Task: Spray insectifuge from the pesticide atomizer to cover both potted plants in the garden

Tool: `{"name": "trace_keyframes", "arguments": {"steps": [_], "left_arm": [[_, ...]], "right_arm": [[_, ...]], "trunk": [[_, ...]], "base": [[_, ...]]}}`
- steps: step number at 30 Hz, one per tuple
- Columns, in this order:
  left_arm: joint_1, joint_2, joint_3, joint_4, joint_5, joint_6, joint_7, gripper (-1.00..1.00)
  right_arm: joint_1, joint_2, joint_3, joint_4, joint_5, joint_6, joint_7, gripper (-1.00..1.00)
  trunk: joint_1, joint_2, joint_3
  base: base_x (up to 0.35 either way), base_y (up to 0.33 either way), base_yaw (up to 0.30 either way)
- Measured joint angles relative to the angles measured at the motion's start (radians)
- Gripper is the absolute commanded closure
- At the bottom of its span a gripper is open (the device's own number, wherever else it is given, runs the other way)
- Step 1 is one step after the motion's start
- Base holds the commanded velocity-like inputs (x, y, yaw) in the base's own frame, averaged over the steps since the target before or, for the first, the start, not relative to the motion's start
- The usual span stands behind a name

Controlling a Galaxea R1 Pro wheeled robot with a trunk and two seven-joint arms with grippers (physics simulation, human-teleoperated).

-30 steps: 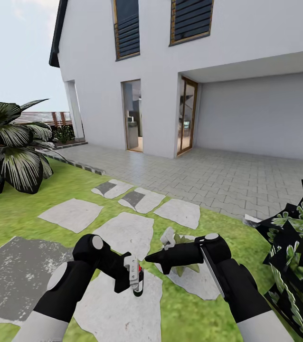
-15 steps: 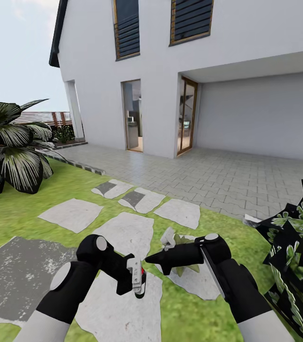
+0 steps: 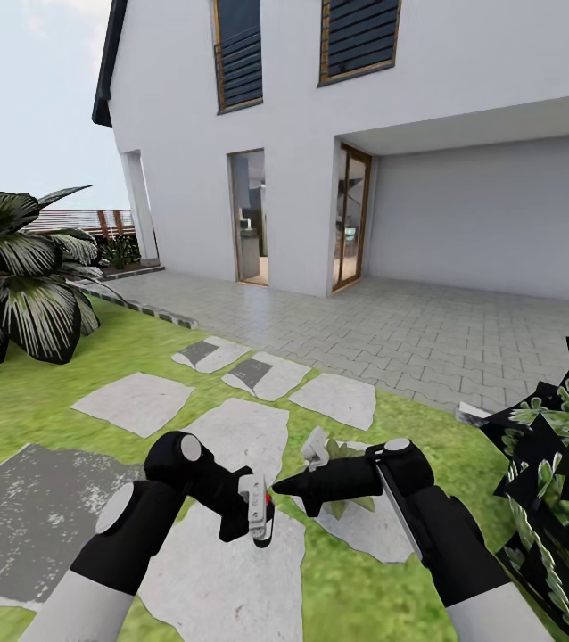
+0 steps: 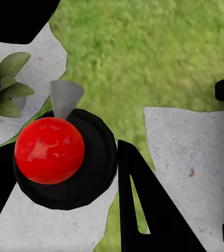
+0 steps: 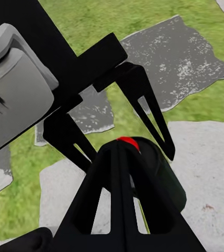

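My left gripper point(image 3: 260, 520) is shut on the pesticide atomizer point(image 3: 264, 528), which looks here like a dark round body topped by a red ball, with a pale grey wedge at its edge. The left wrist view has it point(image 4: 93, 176) pinched between both black fingers. My right gripper point(image 3: 279, 486) is shut and empty, and its tip point(image 5: 120, 148) sits right at the red ball; contact is unclear. One potted plant point(image 3: 349, 456), a low green rosette point(image 4: 4, 84), sits on a stepping stone partly behind the right gripper. The second plant is out of view.
Pale stepping stones point(image 3: 235, 437) cross the lawn toward the paved yard point(image 3: 427, 330) and the white house. A big striped-leaf plant point(image 3: 17, 285) stands at the left. A dark leafy bush point(image 3: 561, 473) crowds the right edge. A grey paved patch point(image 3: 26, 508) lies front left.
The left gripper has carried the atomizer a little up and to the right, closing on the right gripper's tip. The right arm has stayed still.
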Motion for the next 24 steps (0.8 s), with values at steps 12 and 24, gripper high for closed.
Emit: {"name": "trace_keyframes", "arguments": {"steps": [12, 24], "left_arm": [[0.0, -0.001, -0.02, 0.0, 0.001, 0.0, 0.0, 1.0], [-0.002, -0.001, -0.035, -0.001, 0.0, 0.0, 0.0, 1.0]], "right_arm": [[0.0, -0.001, 0.0, 0.0, 0.0, -0.002, 0.0, 1.0], [0.0, -0.001, 0.001, 0.0, 0.01, -0.002, 0.0, 1.0]], "trunk": [[0.0, 0.0, 0.0], [0.0, 0.0, 0.0]], "base": [[0.0, 0.0, 0.0], [0.0, 0.0, 0.0]]}}
